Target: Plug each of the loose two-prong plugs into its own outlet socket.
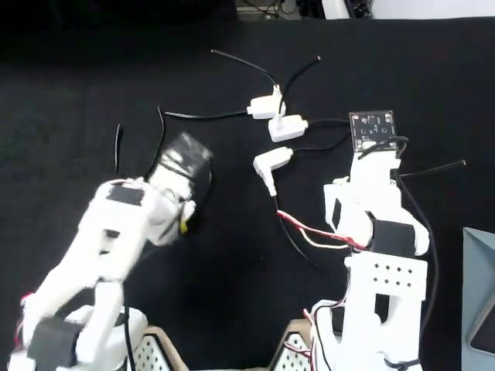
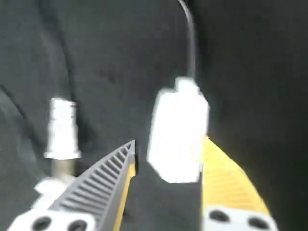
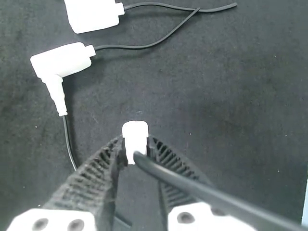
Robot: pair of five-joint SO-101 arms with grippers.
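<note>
On the black table we see the left pincer standing partly open around a white plug. The plug rests against the yellow finger, with a thin gap on the grey finger's side, and a white connector lies just beside it. In the middle, three white pieces lie close together: an upper plug, a flat block and an angled plug, with thin black cables trailing among them. The right pincer is clamped on a small white plug, near the angled plug.
</note>
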